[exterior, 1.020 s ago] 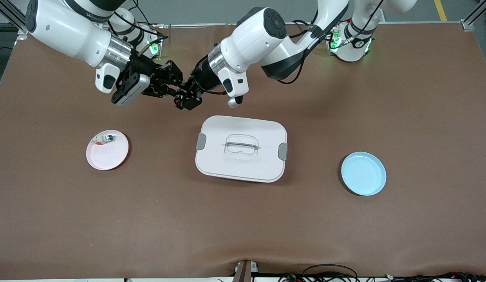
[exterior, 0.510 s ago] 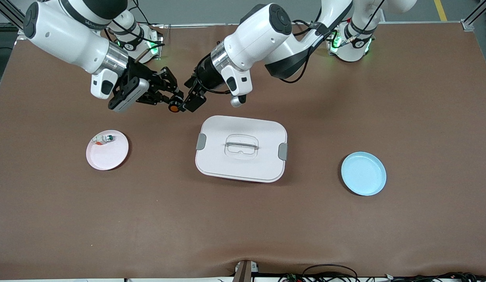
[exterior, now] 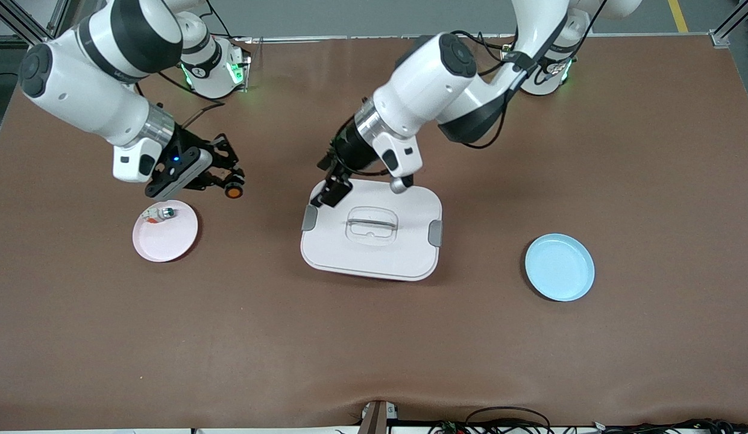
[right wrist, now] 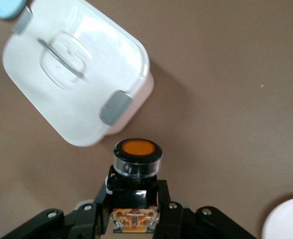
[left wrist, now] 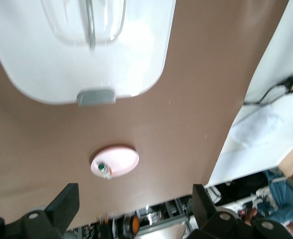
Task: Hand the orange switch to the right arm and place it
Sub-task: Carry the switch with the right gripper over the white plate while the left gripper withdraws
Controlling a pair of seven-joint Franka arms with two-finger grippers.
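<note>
A white lidded box (exterior: 371, 232) with grey side latches and a clear handle sat mid-table. A pink plate (exterior: 165, 235) lay toward the right arm's end, carrying a small white-and-teal part (exterior: 160, 213) at its rim. A blue plate (exterior: 559, 267) lay toward the left arm's end.

r gripper (right wrist: 135, 211) clamps orange switch (right wrist: 136, 157) over table, near box (right wrist: 71, 74).

This looks like a robot lab. Two big white robot arms stand on a wide brown counter (exterior: 374, 337) with metal frame posts at its corners (green lights glow on the arm bases), and loose cables (exterior: 506, 422) hang along its edge.
</note>
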